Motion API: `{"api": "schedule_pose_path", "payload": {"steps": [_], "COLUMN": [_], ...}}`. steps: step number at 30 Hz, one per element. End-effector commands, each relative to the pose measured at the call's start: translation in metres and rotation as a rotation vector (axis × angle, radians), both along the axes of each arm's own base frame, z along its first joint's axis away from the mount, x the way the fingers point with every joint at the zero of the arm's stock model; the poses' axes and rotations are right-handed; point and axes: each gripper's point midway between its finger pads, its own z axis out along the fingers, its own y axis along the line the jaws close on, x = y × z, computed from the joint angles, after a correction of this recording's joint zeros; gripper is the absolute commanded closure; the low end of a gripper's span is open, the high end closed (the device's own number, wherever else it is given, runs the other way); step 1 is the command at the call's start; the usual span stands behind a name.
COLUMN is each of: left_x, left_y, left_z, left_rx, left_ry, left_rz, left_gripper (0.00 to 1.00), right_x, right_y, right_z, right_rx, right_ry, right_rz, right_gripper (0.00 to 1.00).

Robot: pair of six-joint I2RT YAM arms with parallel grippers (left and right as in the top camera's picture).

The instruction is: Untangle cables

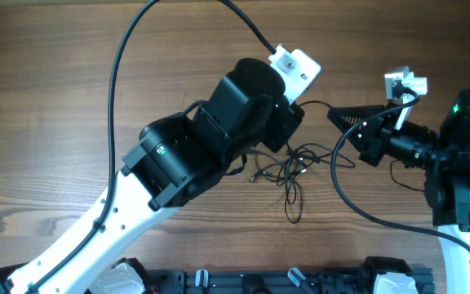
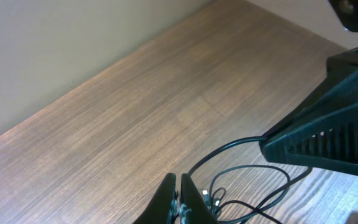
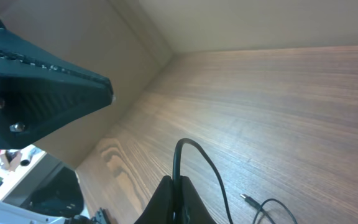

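Our left gripper [image 2: 178, 180] and right gripper [image 3: 174, 182] are each pinching the thin black wires [image 1: 289, 170]. The loose tangle is hanging at their six o'clock.

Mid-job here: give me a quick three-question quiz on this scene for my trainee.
1. True or false: the cables form one tangled bunch on the table.
2. The right claw pinches: A) a thin black wire, B) a white plug, C) nothing.
3. Fill in: the table top shows ____ grain.
Key: 1 false; 2 A; 3 wood.
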Motion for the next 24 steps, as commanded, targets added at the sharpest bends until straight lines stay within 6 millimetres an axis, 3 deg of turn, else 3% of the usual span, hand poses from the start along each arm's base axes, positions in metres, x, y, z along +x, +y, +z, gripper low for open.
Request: {"api": "schedule_pose_path", "payload": {"steps": [1,6,11,15,19,24], "left_x": [0.003,0.012,0.027,0.028,0.029,0.002], "left_y": [0.008,0.023,0.049,0.049,0.043,0.013], "left_z": [0.008,0.003,-0.007,-0.008,-0.002,0.019], "left_rx": [-0.012,-0.058,-0.123,-0.167,-0.233,-0.268], "left_ry": [-0.018,0.049,0.154,0.217,0.259,0.218], "left_rz": [0.038,0.165,0.313,0.263,0.193,-0.18], "left_gripper": [0.96,0.96,0.96,0.96,0.96,0.67], "right_x": [0.007,0.02,0.022,0.014,0.008,0.001], "right_y": [-0.004,-0.006,-0.006,-0.005,-0.004,0.001], "right_z": [0.011,0.049,0.102,0.136,0.147,0.148], "right_rx": [-0.004,0.098,0.227,0.296,0.32,0.308], "right_ry": [-0.036,-0.1,-0.215,-0.31,-0.336,-0.34], "right_rz": [-0.035,-0.076,-0.081,-0.058,-0.032,0.014], "right_gripper": [0.95,0.96,0.96,0.96,0.96,0.96]}}
